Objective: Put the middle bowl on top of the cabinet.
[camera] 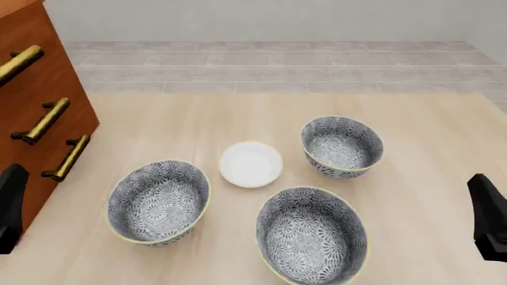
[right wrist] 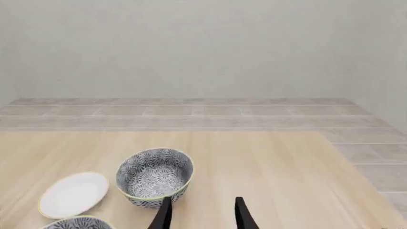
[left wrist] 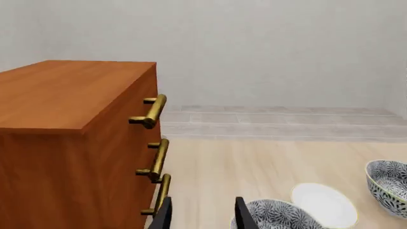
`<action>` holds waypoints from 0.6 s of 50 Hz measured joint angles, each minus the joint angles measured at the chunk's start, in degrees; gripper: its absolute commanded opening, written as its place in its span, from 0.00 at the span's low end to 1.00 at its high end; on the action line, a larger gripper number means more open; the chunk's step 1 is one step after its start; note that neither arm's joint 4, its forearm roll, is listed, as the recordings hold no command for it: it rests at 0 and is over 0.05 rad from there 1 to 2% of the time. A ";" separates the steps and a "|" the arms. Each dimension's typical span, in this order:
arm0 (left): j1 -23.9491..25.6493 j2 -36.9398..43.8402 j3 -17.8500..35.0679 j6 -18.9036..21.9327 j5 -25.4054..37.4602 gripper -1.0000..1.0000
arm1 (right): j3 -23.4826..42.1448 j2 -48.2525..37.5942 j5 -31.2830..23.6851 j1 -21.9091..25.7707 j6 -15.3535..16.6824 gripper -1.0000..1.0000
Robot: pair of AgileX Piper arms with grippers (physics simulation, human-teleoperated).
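Observation:
Three floral bowls stand on the table. The middle bowl is the front one, between the left bowl and the far right bowl. The reddish-brown cabinet with brass handles rises at the left edge. My left gripper is open and empty beside the cabinet front, left of the left bowl. Also open and empty, my right gripper hangs at the table's right side, apart from all the bowls.
A small plain white saucer lies between the three bowls. The rim of another patterned bowl shows in the right wrist view. Beyond the table's far edge are a tiled floor and a pale wall.

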State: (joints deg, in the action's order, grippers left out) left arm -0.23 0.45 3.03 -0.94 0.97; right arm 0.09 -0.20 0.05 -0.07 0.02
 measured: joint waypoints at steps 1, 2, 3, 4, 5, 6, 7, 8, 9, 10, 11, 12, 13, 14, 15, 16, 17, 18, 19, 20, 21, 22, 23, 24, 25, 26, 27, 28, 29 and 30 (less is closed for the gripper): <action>0.09 -0.02 -0.22 0.07 0.01 1.00 | 0.02 -0.04 0.00 0.00 -0.06 1.00; 0.18 -0.04 -0.40 0.14 0.03 1.00 | 0.03 -0.08 -0.02 -0.01 -0.11 1.00; 0.28 -0.07 -0.56 0.20 0.05 1.00 | 0.06 -0.11 -0.04 -0.02 -0.16 1.00; 0.38 -0.09 -0.69 0.26 0.09 1.00 | 0.07 -0.13 -0.06 -0.04 -0.21 1.00; 0.49 -0.12 -0.79 0.32 0.14 1.00 | 0.09 -0.15 -0.08 -0.05 -0.25 1.00; 0.63 -0.13 -0.86 0.39 0.17 1.00 | 0.10 -0.17 -0.10 -0.07 -0.29 1.00; 0.76 -0.14 -0.92 0.47 0.20 1.00 | 0.11 -0.18 -0.12 -0.10 -0.33 1.00; 0.88 -0.14 -0.97 0.55 0.23 1.00 | 0.12 -0.19 -0.13 -0.12 -0.37 1.00; 1.01 -0.15 -1.00 0.63 0.28 1.00 | 0.12 -0.20 -0.15 -0.14 -0.41 1.00; 1.16 -0.16 -0.99 0.70 0.34 1.00 | 0.12 -0.20 -0.17 -0.16 -0.46 1.00; 1.29 -0.16 -0.99 0.77 0.39 1.00 | 0.12 -0.20 -0.18 -0.17 -0.50 1.00; 1.45 -0.17 -0.95 0.85 0.48 1.00 | 0.11 -0.21 -0.19 -0.19 -0.54 1.00; 1.62 -0.17 -0.89 0.93 0.58 1.00 | 0.11 -0.21 -0.20 -0.21 -0.58 1.00; 1.80 -0.14 -0.80 1.01 0.70 1.00 | 0.10 -0.21 -0.21 -0.22 -0.62 1.00; 1.99 -0.14 -0.70 1.06 0.87 1.00 | 0.09 -0.22 -0.21 -0.24 -0.65 1.00; 2.23 -0.04 -0.52 1.09 1.00 1.00 | 0.09 -0.23 -0.21 -0.25 -0.68 1.00; 2.47 0.11 -0.34 1.12 1.08 1.00 | 0.09 -0.24 -0.21 -0.26 -0.71 1.00; 2.72 0.38 -0.16 1.15 1.05 1.00 | 0.09 -0.25 -0.21 -0.27 -0.74 1.00; 2.96 0.71 0.03 1.15 0.98 1.00 | 0.08 -0.26 -0.21 -0.28 -0.76 1.00; 3.20 1.08 0.23 1.14 0.88 1.00 | 0.08 -0.28 -0.21 -0.30 -0.79 1.00; 3.43 1.56 0.45 1.12 0.72 1.00 | 0.08 -0.30 -0.20 -0.31 -0.81 1.00; 3.66 2.05 0.68 1.10 0.55 1.00 | 0.07 -0.31 -0.20 -0.33 -0.83 1.00; 3.88 2.55 0.92 1.07 0.37 1.00 | 0.07 -0.32 -0.19 -0.35 -0.86 1.00; 4.09 3.10 1.18 1.03 0.17 1.00 | 0.08 -0.34 -0.20 -0.36 -0.87 1.00; 4.30 3.66 1.45 0.98 -0.03 1.00 | 0.09 -0.36 -0.20 -0.38 -0.88 1.00; 4.51 4.29 1.74 0.83 -0.24 1.00 | 0.10 -0.38 -0.20 -0.39 -0.89 1.00; 4.74 4.89 2.02 0.71 -0.46 1.00 | 0.11 -0.40 -0.20 -0.39 -0.90 1.00; 4.96 5.45 2.28 0.54 -0.68 1.00 | 0.12 -0.42 -0.20 -0.40 -0.91 1.00; 5.21 6.00 2.55 0.37 -0.88 1.00 | 0.13 -0.44 -0.21 -0.41 -0.92 1.00; 5.45 6.56 2.82 0.26 -1.11 1.00 | 0.14 -0.45 -0.21 -0.42 -0.93 1.00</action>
State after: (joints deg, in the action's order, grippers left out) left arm 5.22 7.01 5.85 -0.68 -0.14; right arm 0.23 -0.64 -0.16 -0.49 -0.91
